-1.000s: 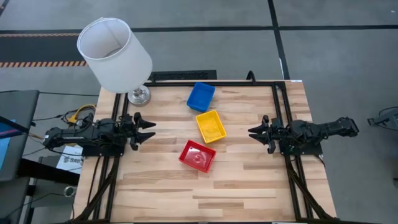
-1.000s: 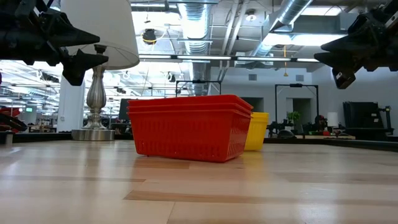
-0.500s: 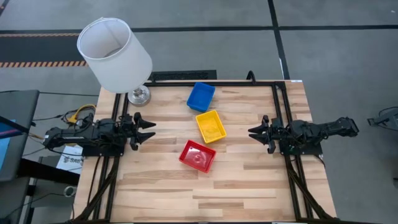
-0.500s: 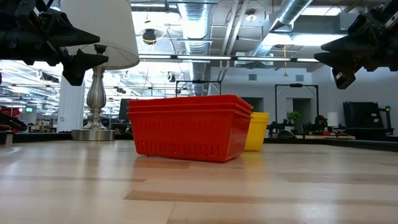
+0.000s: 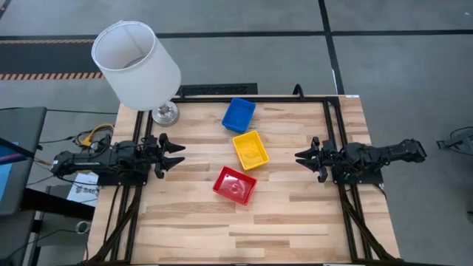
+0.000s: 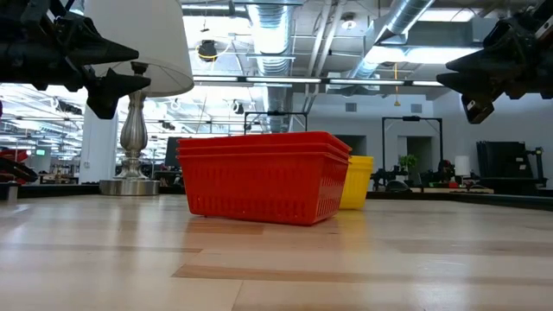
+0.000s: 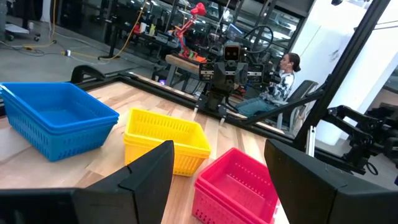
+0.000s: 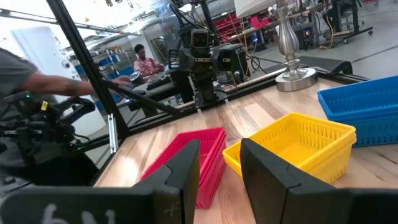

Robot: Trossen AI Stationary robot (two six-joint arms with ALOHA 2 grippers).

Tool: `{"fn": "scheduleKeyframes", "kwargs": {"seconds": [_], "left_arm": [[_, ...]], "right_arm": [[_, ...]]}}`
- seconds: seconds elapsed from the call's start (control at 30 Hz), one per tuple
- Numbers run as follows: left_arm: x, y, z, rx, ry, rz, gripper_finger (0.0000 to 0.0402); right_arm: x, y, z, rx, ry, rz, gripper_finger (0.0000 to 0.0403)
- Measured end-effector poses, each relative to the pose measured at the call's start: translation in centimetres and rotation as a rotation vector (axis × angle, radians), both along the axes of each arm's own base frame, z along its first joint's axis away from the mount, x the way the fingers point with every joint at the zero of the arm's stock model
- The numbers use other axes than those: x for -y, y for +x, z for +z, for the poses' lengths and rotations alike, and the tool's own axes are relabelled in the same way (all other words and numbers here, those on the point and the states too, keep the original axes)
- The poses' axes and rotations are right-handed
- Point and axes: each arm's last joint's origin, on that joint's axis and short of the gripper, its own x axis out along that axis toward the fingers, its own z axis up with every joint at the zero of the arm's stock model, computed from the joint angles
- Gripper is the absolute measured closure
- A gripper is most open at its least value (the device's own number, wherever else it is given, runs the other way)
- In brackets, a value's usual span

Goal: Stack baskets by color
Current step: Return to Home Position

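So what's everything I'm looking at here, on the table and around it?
stack of blue perforated plastic baskets: one stack, blue, far middle of the table
stack of yellow perforated plastic baskets: one stack, yellow, mid-table between the other two
stack of red perforated plastic baskets: one stack, three rims showing, red, nearest the low camera
table lamp with white drum shade: one, white on a silver stem, far left corner
wooden plank table: one, pale wood, black frame
people: three, in the room around the table
left gripper: one, dark, open and empty, at the table's left side
right gripper: one, dark, open and empty, at the table's right side
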Motion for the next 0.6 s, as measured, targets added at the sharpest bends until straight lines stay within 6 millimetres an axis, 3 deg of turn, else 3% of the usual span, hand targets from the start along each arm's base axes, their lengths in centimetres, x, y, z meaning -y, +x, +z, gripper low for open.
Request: {"fn": "scheduleKeyframes", "kwargs": {"seconds": [0.6], "left_arm": [[0.00,0.00,-0.02,-0.001,0.000,0.000,0.0161]], "right_arm": [[0.00,0.00,0.00,0.000,-0.001,0.000,0.0266]]}}
